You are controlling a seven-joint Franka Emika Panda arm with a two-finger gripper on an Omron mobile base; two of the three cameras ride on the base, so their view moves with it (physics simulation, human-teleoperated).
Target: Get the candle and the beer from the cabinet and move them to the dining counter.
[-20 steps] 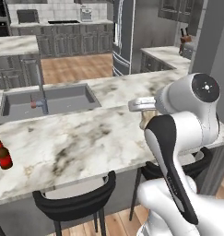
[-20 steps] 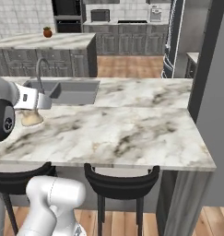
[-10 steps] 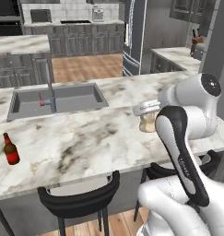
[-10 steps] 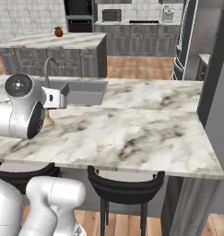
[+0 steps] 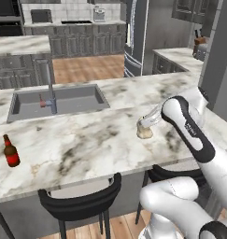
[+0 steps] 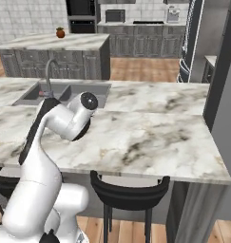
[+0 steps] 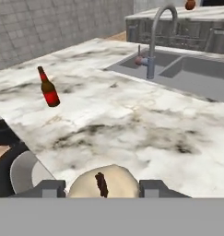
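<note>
Though too small to read, red label on beer (image 5: 11, 152) upright on dining counter (image 5: 87, 135).

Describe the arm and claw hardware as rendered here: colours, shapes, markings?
Glossy white rounded arm links with dark joint bands and a dark strip with small white lettering along the forearm. One joint ends in a dark round cap. The claw shows two small grey, blocky finger tips. No cables visible.

I see a steel sink (image 5: 21, 109) with a curved tap (image 5: 50, 88) at its rim. Two dark bar stools (image 5: 80, 203) sit tucked under the near edge. Far back stands a tall fridge (image 5: 136, 37), and a small round reddish object (image 6: 60, 32) rests on another island (image 6: 41, 42).
</note>
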